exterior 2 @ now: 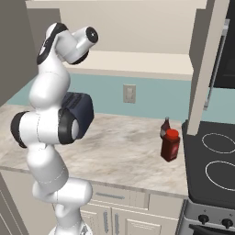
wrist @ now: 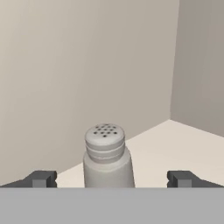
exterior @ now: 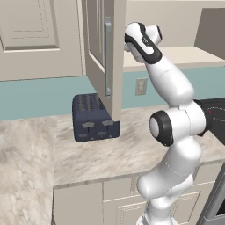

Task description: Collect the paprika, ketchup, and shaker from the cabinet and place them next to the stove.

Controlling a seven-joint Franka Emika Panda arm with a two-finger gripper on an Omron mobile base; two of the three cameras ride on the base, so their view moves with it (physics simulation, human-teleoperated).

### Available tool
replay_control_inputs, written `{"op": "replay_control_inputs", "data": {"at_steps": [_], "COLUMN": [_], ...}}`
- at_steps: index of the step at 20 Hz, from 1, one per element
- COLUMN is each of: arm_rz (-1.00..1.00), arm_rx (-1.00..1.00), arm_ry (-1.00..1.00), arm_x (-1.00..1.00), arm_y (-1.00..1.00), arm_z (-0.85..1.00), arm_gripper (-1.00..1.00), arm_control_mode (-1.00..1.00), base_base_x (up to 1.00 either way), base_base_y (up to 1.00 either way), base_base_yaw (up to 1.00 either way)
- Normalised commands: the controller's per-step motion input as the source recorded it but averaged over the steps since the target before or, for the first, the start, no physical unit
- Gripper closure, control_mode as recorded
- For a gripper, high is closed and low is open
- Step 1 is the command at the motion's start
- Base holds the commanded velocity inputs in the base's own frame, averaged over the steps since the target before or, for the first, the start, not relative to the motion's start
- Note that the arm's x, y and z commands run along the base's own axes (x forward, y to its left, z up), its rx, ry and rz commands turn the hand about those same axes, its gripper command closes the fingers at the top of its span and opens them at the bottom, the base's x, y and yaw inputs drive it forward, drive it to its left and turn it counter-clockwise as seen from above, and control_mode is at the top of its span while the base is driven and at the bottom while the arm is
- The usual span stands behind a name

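Cabinet (exterior: 99, 52): beige wall unit, its door swung open over the counter; I am reaching inside, and the cream shelf (wrist: 175, 148) carries the last item.
Stove (exterior 2: 215, 160): black cooktop at the counter's right end, with two red containers (exterior 2: 170, 144) standing just beside it — I take them for the paprika and ketchup, though their labels are too small to read.
Shaker (wrist: 107, 157): white, upright on the shelf, between my fingertips and touching neither.
Gripper (wrist: 111, 179): jaws spread wide, holding nothing.
Risk: closing off-centre, I judge, could tip the shaker or push it into the back corner; pulling out carelessly could strike the door.
Hidden: the shaker's base is cut off — I cannot tell how deep the fingers sit.
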Motion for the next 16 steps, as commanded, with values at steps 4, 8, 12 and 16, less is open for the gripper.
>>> {"op": "replay_control_inputs", "data": {"at_steps": [4, 8, 12, 16], "arm_rz": [0.06, 0.08, 0.08, 0.07], "arm_rx": [0.0, 0.0, 0.0, 0.0], "arm_ry": [0.0, 0.0, 0.0, 0.0], "arm_x": [0.0, 0.08, 0.14, 0.16], "arm_y": [0.14, 0.1, 0.0, 0.0], "arm_z": [0.0, 0.0, 0.0, 0.0], "arm_gripper": [-1.0, -1.0, -1.0, -1.0], "arm_control_mode": [-1.0, -1.0, -1.0, -1.0], "base_base_x": [0.0, 0.0, 0.0, 0.0], "base_base_y": [0.0, 0.0, 0.0, 0.0], "base_base_yaw": [0.0, 0.0, 0.0, 0.0]}}
